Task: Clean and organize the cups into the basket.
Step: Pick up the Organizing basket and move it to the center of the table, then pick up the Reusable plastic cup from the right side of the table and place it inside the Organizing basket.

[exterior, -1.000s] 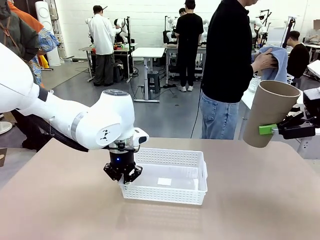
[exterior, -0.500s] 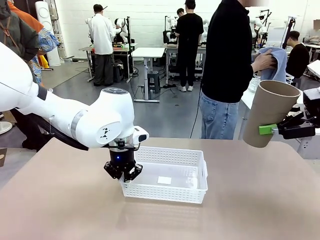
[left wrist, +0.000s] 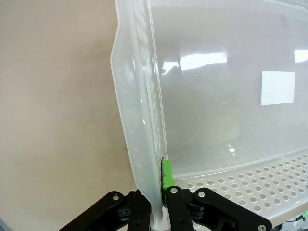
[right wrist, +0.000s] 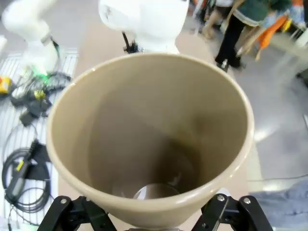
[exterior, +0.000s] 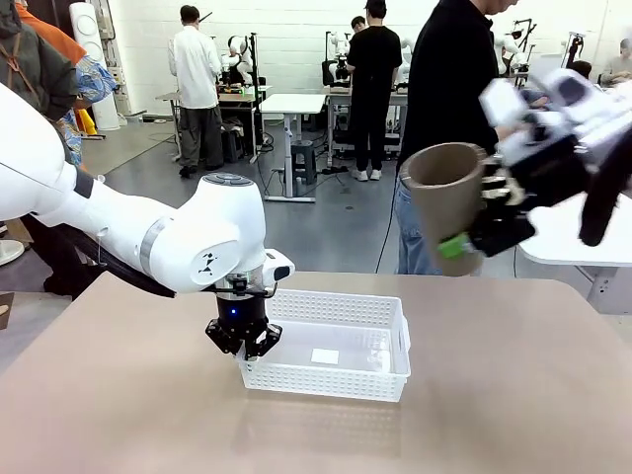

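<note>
Right jaws clasp the cup [exterior: 444, 197] aloft, left jaws pinch the basket [exterior: 326, 376].

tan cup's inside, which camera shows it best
The right wrist view: it looks straight into the tan cup, down its open mouth to the bottom. The front view gives the cup's outer side, motion-blurred, held in the air by the right pincer. The left wrist view faces the basket wall instead, clamped by the left pincer.

wall [exterior: 286, 39] white | floor [exterior: 326, 232] grey, shiny | white desk [exterior: 293, 103] at back | stool [exterior: 303, 158] beneath | tan tabletop [exterior: 513, 395] in front
</note>
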